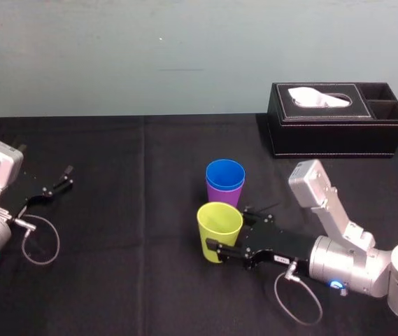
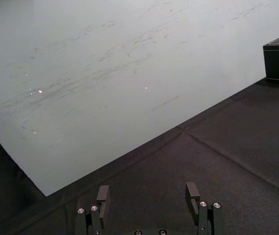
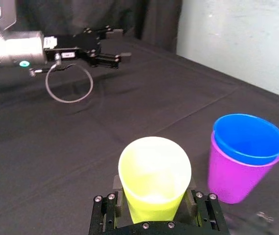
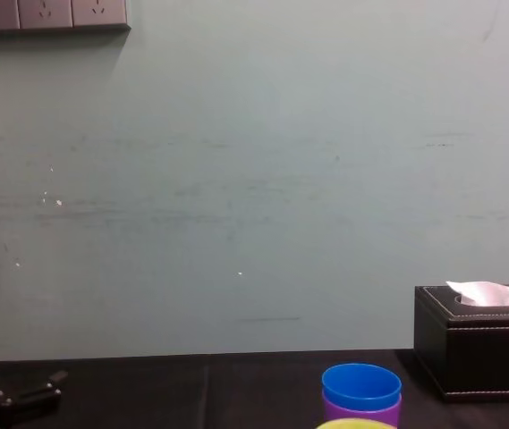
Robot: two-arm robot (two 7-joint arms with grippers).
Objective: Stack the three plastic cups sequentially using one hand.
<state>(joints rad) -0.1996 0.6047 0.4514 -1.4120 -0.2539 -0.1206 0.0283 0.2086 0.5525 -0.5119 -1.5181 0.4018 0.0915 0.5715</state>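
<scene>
Yellow-green tapered plastic cup (image 1: 219, 218), lower centre, seems light, slick; right gripper (image 1: 218, 250) clamps its lower wall, left gripper (image 2: 147, 193) open far left.

Soft, even room light on the matte black tablecloth (image 1: 115, 280) and pale green-grey painted wall (image 4: 254, 179), shadows faint and diffuse.
</scene>
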